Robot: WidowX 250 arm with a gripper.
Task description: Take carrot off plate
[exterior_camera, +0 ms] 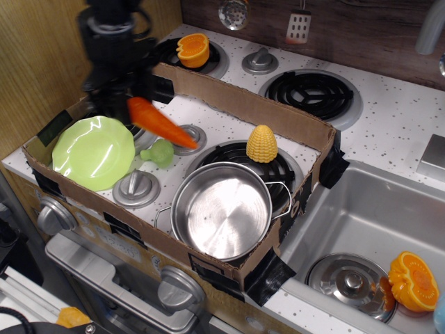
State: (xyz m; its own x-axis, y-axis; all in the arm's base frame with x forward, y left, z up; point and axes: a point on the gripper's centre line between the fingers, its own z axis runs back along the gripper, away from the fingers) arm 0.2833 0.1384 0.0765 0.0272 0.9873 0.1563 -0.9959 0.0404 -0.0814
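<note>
The orange carrot (pixel 160 121) hangs tilted in the air, thick end up at the left, tip pointing right over a grey stove knob. My gripper (pixel 131 99) is shut on the carrot's thick end; the arm above it is blurred by motion. The lime-green plate (pixel 93 152) lies flat and empty at the left end of the cardboard box, below and left of the carrot.
A cardboard box wall (pixel 236 103) surrounds the stove area. Inside are a steel pot (pixel 221 211), a yellow corn cob (pixel 261 143), a pale-green vegetable toy (pixel 160 152) and grey knobs (pixel 135 188). Orange halves sit on the back burner (pixel 192 49) and in the sink (pixel 414 280).
</note>
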